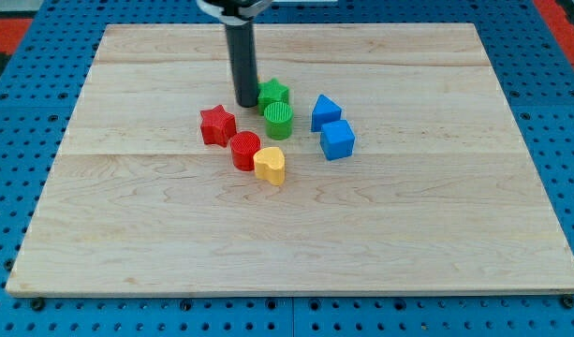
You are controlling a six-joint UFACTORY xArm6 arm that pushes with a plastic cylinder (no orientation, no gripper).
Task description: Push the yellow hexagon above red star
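Wood board (361, 243) is seen with my tip (246, 104) set down on it, grasping nothing and just beside the green star (273, 94) at the tip's right. The red star (217, 124) is found below and left of the tip, the red cylinder (245, 150) straight below it, with the yellow block (270, 165), seemingly heart-shaped, touching that cylinder. The green cylinder (279, 121) sits lower right, while the blue triangular block (325, 111) and blue cube (338, 140) are placed farther right.
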